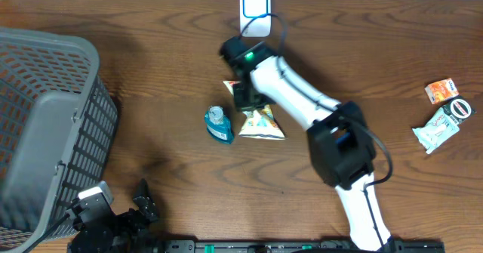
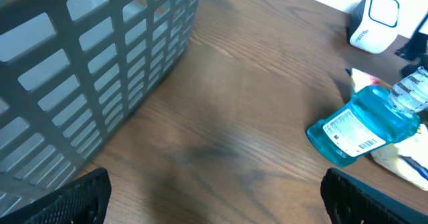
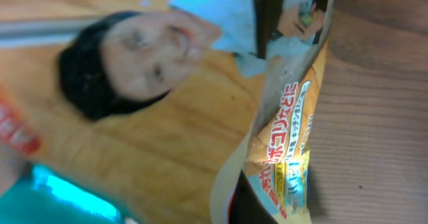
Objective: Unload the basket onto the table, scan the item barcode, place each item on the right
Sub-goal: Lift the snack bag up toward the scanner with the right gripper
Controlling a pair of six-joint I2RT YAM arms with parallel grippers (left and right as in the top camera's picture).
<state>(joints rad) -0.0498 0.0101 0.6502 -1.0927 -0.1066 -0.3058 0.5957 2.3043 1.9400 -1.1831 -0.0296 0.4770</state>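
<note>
One hand is at work: the right hand [image 1: 240, 96] is closed. In its wrist view the packet of cleaning wipes fills the frame, with its crimped edge running up between the dark fingers. I judge the grip to be on that packet's far end. From above, the rest of the packet lies on the worktop [image 1: 151, 26], so it looks pinched but not lifted, as far as I can tell.

Just left of the packet a blue bottle [image 1: 219, 124] lies on its side, label up; whether the two touch I cannot tell. Beyond the hand, at the far edge, stands the white scanner [image 1: 255, 13], near the hand but apart from the packet. Well to the right lie an orange packet [image 1: 441, 91] and a white packet [image 1: 436, 126].

The left hand [image 2: 221, 200] hangs open at the near left, beside the grey basket [image 1: 75, 109], holding nothing.

The task seems to be at an early stage, with only the grasp made. What is left is to lift the packet, turn its barcode toward the scanner and present it. No barcode shows on the packet here, so I cannot tell which face must be turned.
</note>
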